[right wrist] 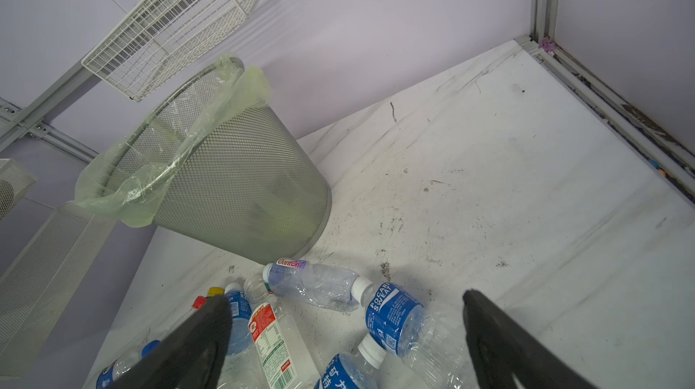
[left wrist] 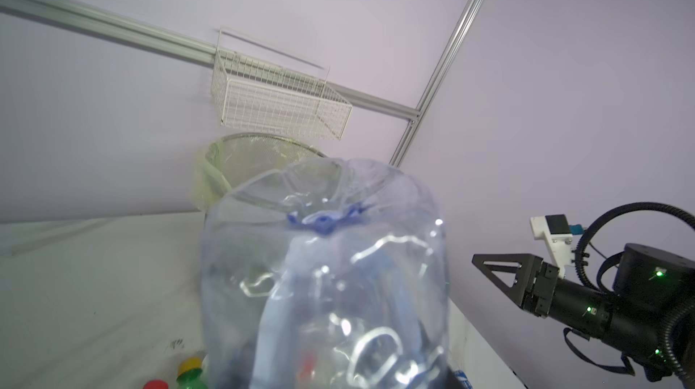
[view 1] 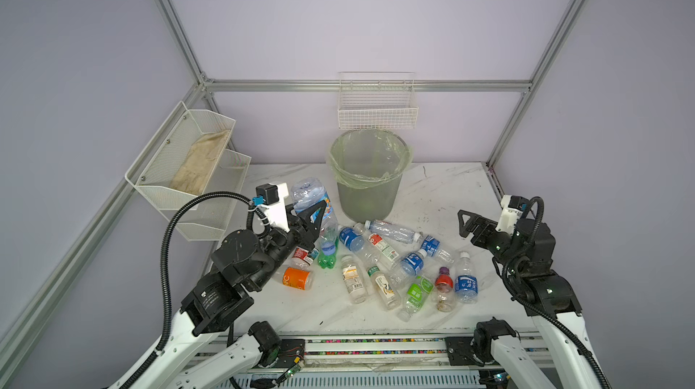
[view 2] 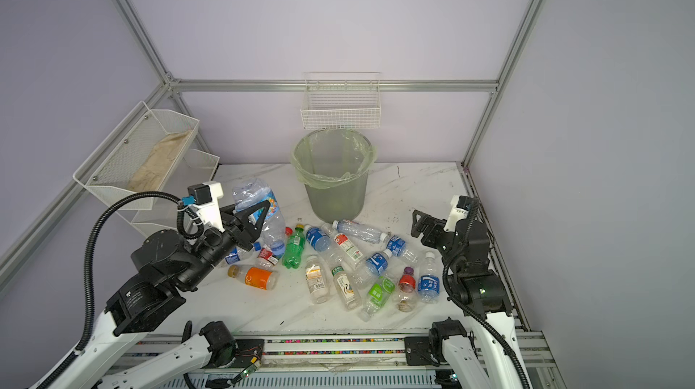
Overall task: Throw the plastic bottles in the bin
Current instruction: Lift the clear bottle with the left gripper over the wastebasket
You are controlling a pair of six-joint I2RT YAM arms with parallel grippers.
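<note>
Nearest the lens: front rail (view 1: 376, 345) with both arm bases, then a bare strip of desk (view 1: 331, 315).

Next out: plastic bottles (view 1: 381, 246) lying flat in a loose heap mid-desk, many touching or crossed. Orange-labelled bottle (view 1: 297, 278) and green bottle (view 1: 327, 257) at the left end, just beside the left arm.

Left hand (view 1: 314, 210) above that left end, closed across the belly of a large clear bottle (view 1: 308, 191), base up, blue cap down toward the heap. Clearance of the cap end from the bottles below: cannot tell.

Right hand (view 1: 462, 224) spread wide, holding nothing, raised over the right end of the heap, pointing toward the bin.

Handling, by judgement: empty, very light, thin-walled, already dented. Likely to buckle and slip under a hard squeeze, and to roll if nudged. Best taken across the labelled mid-body, or at the stiffer neck under the cap.

Farther back: bin (view 1: 366, 195) upright behind the heap, nearest bottle just beside its foot. No bottle made out inside, only the green liner.

Room: open desk right of bin and heap, frame rail along the right edge. Mesh shelf (view 1: 188, 180) near the left arm's cable. Wire basket (view 1: 377, 112) on the back wall just above the far side of the rim, so probably safer to drop in from the front or side.
</note>
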